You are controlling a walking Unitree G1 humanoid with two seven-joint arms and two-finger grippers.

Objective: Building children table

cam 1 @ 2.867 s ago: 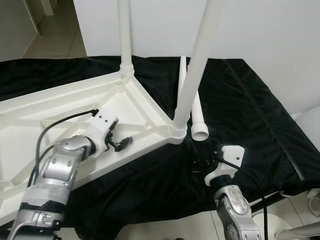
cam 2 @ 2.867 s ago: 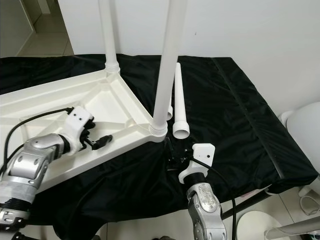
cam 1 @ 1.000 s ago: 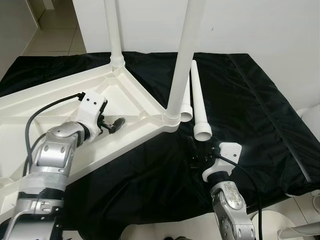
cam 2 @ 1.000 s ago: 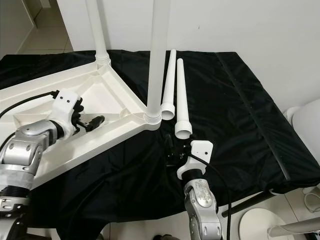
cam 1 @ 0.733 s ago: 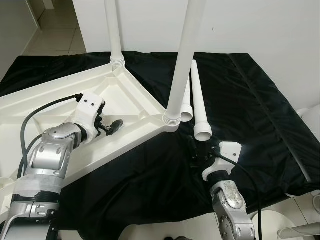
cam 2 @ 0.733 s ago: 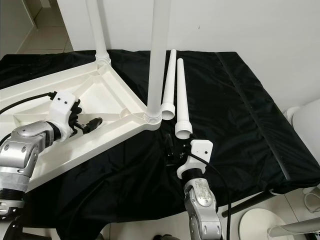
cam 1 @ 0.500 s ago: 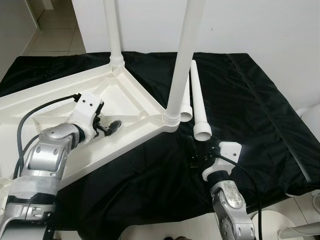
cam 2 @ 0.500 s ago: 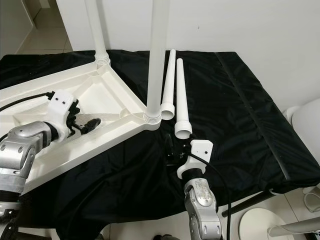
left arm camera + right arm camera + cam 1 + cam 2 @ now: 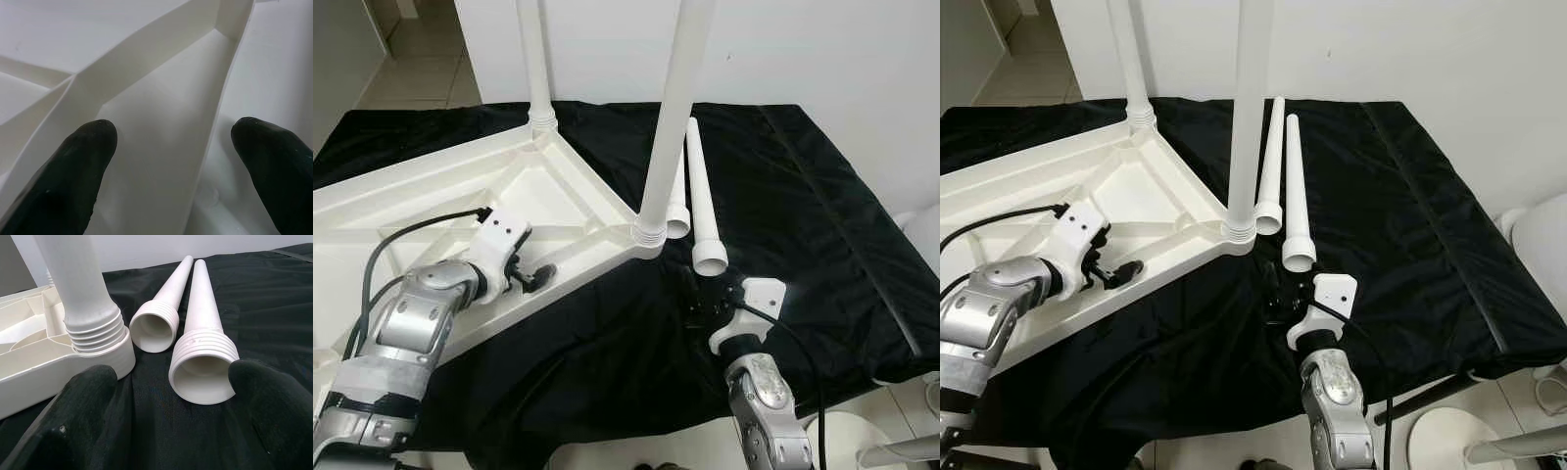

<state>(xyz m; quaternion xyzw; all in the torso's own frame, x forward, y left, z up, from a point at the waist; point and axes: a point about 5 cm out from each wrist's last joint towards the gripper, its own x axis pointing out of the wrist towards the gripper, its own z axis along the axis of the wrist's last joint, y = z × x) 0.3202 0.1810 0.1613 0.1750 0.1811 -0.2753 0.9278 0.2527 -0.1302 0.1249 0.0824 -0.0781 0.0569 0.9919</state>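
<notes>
The white tabletop [image 9: 421,191] lies upside down on a black cloth. Two white legs stand screwed into it, one at the far corner [image 9: 536,59] and one at the near corner [image 9: 668,117]. Two loose legs [image 9: 703,211] [image 9: 676,196] lie side by side on the cloth just right of that near corner. My left gripper [image 9: 538,277] hovers open over the tabletop's near rim, and a rib [image 9: 146,73] runs between its fingers. My right gripper [image 9: 697,300] rests open low on the cloth. It faces the threaded mouths of the loose legs [image 9: 203,360] [image 9: 159,320].
The black cloth [image 9: 803,215] covers the whole work surface and drops off at the right and near edges. A white wall stands behind, with tiled floor at the far left. A white round object [image 9: 920,235] sits beyond the right edge.
My left gripper has drawn back from the tabletop's inner panel toward its near rim. The right gripper and the legs have stayed put.
</notes>
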